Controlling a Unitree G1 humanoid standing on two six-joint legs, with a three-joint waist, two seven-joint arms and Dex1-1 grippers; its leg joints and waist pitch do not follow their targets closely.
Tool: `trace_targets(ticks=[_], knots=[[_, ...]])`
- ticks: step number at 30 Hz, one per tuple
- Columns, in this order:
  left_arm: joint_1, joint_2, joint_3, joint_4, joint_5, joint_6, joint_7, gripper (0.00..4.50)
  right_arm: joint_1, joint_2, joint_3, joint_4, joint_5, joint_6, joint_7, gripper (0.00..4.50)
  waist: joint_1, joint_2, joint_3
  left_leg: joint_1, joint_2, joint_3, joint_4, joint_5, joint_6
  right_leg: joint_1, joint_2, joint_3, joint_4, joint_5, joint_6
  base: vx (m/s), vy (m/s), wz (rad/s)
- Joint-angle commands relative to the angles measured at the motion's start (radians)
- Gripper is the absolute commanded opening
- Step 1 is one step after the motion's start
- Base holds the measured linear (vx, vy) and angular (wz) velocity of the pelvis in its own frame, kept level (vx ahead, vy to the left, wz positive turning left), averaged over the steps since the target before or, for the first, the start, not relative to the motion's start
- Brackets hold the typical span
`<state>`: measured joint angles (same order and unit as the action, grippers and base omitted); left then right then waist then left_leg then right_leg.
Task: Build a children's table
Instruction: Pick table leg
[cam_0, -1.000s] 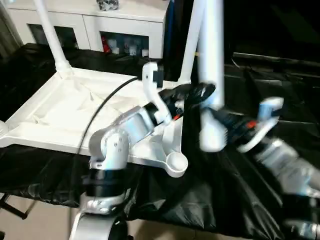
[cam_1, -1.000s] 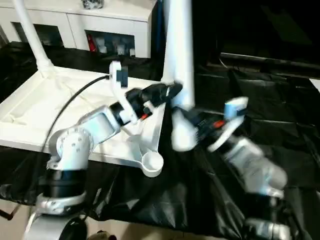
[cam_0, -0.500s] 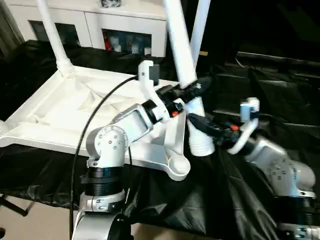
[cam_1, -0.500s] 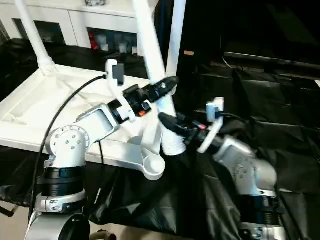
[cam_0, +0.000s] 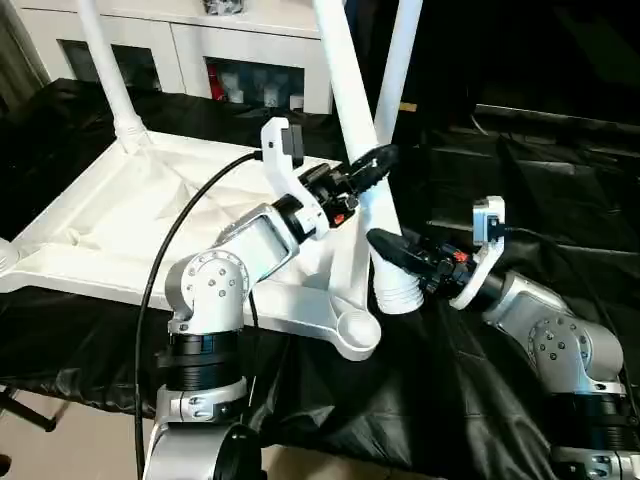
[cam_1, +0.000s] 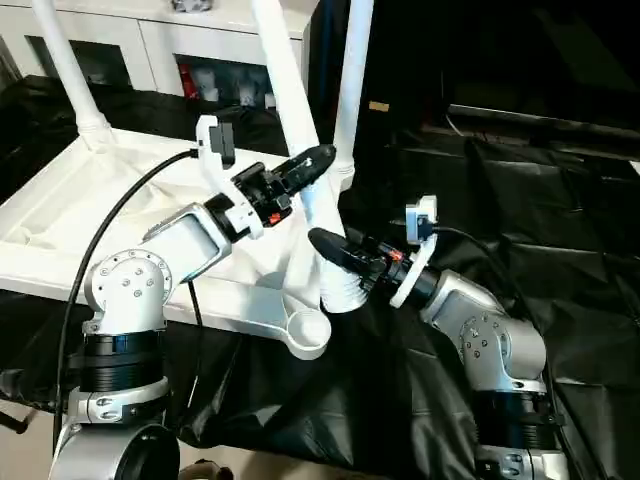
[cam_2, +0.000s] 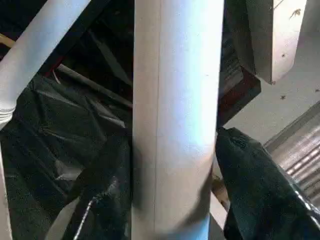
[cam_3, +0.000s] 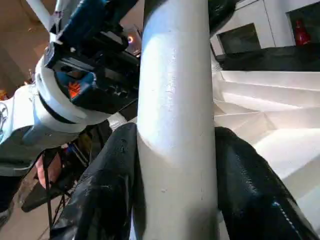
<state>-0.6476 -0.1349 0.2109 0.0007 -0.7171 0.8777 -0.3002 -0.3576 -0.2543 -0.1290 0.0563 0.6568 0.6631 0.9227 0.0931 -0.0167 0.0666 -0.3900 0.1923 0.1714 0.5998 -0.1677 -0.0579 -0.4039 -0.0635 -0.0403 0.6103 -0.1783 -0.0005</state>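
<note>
Loose leg — likely light, stiff, slick plastic; right tool pinches it near ribbed base, left tool is around it higher up.

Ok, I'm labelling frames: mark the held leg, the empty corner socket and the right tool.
held leg (cam_0: 345, 80), left eye view, upper shaft
corner socket (cam_0: 357, 333), left eye view, its round cup
right tool (cam_1: 330, 246), right eye view, between its fingertips

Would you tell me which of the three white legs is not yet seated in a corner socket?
The slanted leg between both end effectors; the other two stand upright in far sockets.
</note>
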Motion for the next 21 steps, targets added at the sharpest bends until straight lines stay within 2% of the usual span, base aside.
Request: trace_targets(ticks=[1,2,3,7,12,13,14,17,18,20,21], knots=[[-0.023,-0.02,-0.014,-0.011,-0.023,-0.004,0.002,2.36,-0.016,-0.011,0.003,-0.023,0.004,-0.001,-0.008,1.86,0.004,-0.013,-0.077,0.014,0.027,-0.004,-0.063,-0.128,0.034,0.054,-0.063,0.031,-0.077,-0.212,-0.166,0.0,0.0,0.0],[-0.022,-0.016,-0.02,-0.012,-0.021,-0.009,-0.003,2.36,-0.016,-0.013,0.007,-0.023,0.004,-0.001,-0.006,1.86,0.004,-0.014,-0.077,0.014,0.027,-0.004,-0.063,-0.125,0.036,0.053,-0.062,0.03,-0.076,-0.204,-0.17,0.0,0.0,0.0],[-0.021,-0.016,-0.021,-0.012,-0.02,-0.009,-0.003,2.11,-0.016,-0.013,0.007,-0.023,0.004,-0.001,-0.006,1.86,0.004,-0.014,-0.077,0.014,0.027,-0.004,-0.063,-0.125,0.036,0.053,-0.062,0.03,-0.076,-0.204,-0.17,0.0,0.0,0.0],[-0.017,-0.006,-0.038,-0.013,-0.007,-0.023,-0.019,1.9,-0.019,-0.017,0.011,-0.024,0.007,0.003,-0.004,1.86,0.003,-0.014,-0.076,0.015,0.027,-0.004,-0.063,-0.135,0.036,0.053,-0.063,0.03,-0.078,-0.218,-0.17,0.0,0.0,0.0],[-0.017,0.007,-0.046,-0.015,0.002,-0.034,-0.024,1.85,-0.021,-0.025,0.017,-0.026,0.005,0.007,-0.003,1.86,0.004,-0.013,-0.076,0.015,0.027,-0.004,-0.064,-0.142,0.029,0.052,-0.063,0.03,-0.08,-0.237,-0.162,0.0,0.0,0.0],[-0.021,0.021,-0.052,-0.016,0.017,-0.044,-0.026,1.85,-0.025,-0.03,0.019,-0.026,0.012,0.033,-0.007,2.42,0.003,-0.014,-0.077,0.016,0.027,-0.004,-0.064,-0.139,0.029,0.052,-0.062,0.03,-0.079,-0.23,-0.163,0.0,0.0,0.0],[-0.021,0.021,-0.052,-0.016,0.017,-0.044,-0.026,1.84,-0.025,-0.03,0.019,-0.026,0.012,0.033,-0.007,2.56,0.003,-0.013,-0.076,0.016,0.026,-0.004,-0.063,-0.135,0.031,0.052,-0.062,0.03,-0.078,-0.225,-0.164,0.0,0.0,0.0],[-0.026,0.055,-0.081,-0.021,0.049,-0.058,-0.048,1.84,-0.033,-0.048,0.035,-0.028,0.004,0.066,-0.018,2.74,0.003,-0.012,-0.077,0.016,0.027,-0.005,-0.063,-0.128,0.03,0.052,-0.061,0.03,-0.077,-0.22,-0.162,0.0,0.0,0.0],[-0.029,0.08,-0.108,-0.028,0.071,-0.064,-0.068,1.84,-0.036,-0.059,0.051,-0.035,-0.018,0.064,-0.026,2.89,0.001,-0.016,-0.076,0.016,0.027,-0.003,-0.063,-0.128,0.03,0.053,-0.061,0.031,-0.077,-0.22,-0.16,0.0,0.0,0.0],[-0.033,0.128,-0.16,-0.044,0.108,-0.075,-0.104,1.84,-0.05,-0.086,0.084,-0.043,-0.065,0.062,-0.039,2.99,0.002,-0.013,-0.077,0.017,0.028,-0.005,-0.065,-0.119,0.02,0.052,-0.061,0.031,-0.074,-0.221,-0.146,0.0,0.0,0.0],[-0.034,0.138,-0.171,-0.047,0.115,-0.077,-0.113,1.84,-0.056,-0.095,0.095,-0.043,-0.077,0.068,-0.043,3.04,0.001,-0.017,-0.076,0.017,0.027,-0.003,-0.064,-0.121,0.018,0.051,-0.061,0.032,-0.075,-0.223,-0.147,0.0,0.0,0.0]])
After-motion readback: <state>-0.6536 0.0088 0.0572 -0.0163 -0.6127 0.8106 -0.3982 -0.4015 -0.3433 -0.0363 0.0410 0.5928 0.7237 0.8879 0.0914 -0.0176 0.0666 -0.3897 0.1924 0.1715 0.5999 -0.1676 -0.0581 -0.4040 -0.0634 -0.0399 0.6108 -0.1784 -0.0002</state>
